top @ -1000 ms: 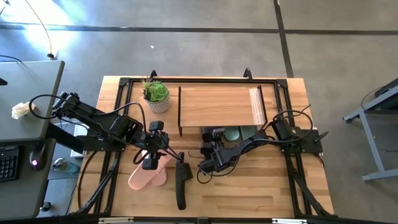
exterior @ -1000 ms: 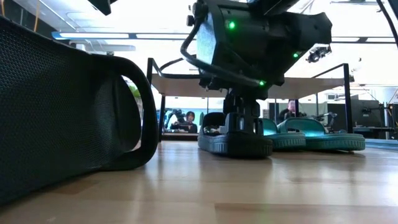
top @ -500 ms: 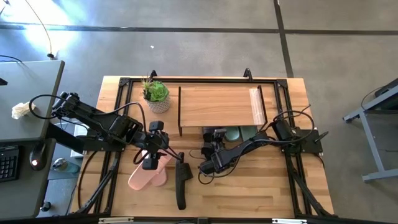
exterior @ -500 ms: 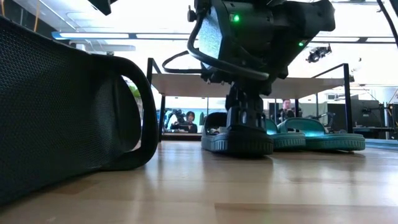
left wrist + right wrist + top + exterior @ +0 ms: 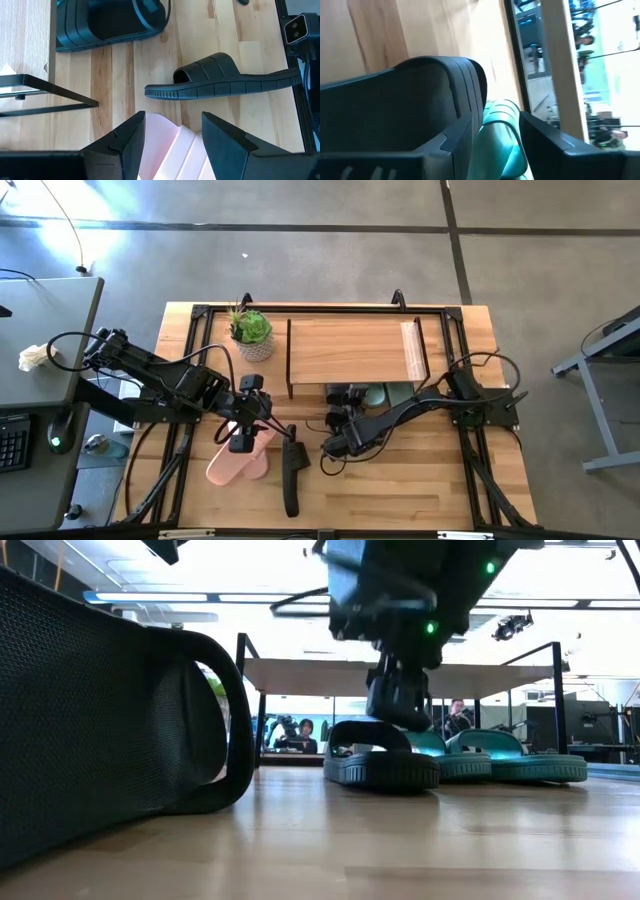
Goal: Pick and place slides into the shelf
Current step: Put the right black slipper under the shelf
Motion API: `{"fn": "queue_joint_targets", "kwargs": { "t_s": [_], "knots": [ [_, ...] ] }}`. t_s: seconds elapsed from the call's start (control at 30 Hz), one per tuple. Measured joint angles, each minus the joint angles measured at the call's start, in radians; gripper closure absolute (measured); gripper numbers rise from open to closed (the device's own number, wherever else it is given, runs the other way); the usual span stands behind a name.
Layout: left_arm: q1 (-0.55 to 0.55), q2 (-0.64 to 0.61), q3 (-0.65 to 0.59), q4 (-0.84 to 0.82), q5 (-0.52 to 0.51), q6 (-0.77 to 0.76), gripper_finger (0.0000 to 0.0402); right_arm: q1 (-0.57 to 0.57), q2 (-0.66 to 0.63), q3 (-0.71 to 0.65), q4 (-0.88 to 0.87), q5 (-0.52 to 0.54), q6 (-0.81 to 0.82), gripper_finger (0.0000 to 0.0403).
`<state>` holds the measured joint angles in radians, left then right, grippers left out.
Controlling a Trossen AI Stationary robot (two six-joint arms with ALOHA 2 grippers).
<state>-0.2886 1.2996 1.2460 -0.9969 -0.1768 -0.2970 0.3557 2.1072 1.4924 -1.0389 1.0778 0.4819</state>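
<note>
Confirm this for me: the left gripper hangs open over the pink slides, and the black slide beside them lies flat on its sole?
Not quite. The black slide lies tipped on its side, as the left wrist view shows. The rest holds: the left gripper hangs open over the pink slides.

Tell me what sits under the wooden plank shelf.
Under the wooden plank shelf the low view shows sage green rubber slides, with a black slide at its front. From above, the plank covers most of them.

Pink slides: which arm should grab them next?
Left. The left gripper hovers open right over the pink slides, which show between its fingers in the wrist view. The right gripper is busy at a black slide by the shelf.
</note>
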Motion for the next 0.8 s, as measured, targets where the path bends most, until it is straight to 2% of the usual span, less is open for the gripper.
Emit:
{"fn": "queue_joint_targets", "kwargs": {
  "t_s": [0.3,0.43,0.6,0.8],
  "knots": [
    [0.0,0.0,0.0,0.0,0.0,0.001,0.0224,0.043,-0.133,0.0,-0.036,-0.18,0.015,0.0252],
    [0.0,0.0,0.0,-0.001,0.0,0.012,0.0224,0.078,-0.202,0.0,-0.05,-0.34,0.013,0.0259],
    [0.0,0.0,0.0,-0.001,0.0,0.02,0.0224,0.132,-0.28,0.0,-0.028,-0.619,0.058,0.0291],
    [0.0,0.0,0.0,0.002,0.0,0.031,0.0224,0.232,-0.314,-0.001,0.058,-0.752,0.129,0.0349]
  ]
}}
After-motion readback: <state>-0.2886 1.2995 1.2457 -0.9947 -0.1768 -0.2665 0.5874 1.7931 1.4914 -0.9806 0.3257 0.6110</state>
